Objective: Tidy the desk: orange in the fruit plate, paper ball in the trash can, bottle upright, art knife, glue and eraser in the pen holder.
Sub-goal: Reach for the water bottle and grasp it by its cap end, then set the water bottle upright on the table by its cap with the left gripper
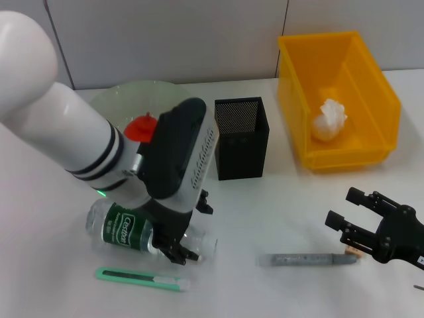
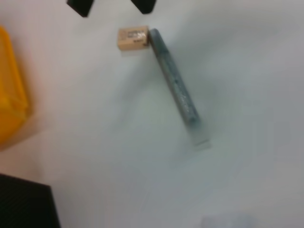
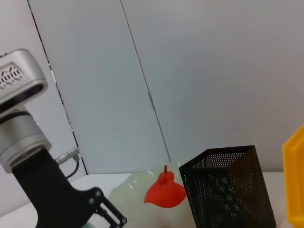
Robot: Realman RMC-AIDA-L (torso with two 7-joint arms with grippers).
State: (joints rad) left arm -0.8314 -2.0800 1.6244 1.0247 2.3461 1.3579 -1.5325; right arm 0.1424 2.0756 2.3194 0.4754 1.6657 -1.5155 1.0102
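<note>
Reaching down over the lying bottle, the left gripper seemed pressed onto it, though its fingers were mostly hidden; the right gripper stood spread near the eraser and glue, the art knife just beside the bottle

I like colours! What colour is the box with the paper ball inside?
Yellow. The trash can shows best in the head view.

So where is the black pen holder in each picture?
Head view: the pen holder stands upright mid-table, between the fruit plate and the yellow trash can.
Left wrist view: only a black corner at the picture's edge, probably it.
Right wrist view: mesh box, large, beside the plate.
Shared landmark: the yellow trash can.
</note>
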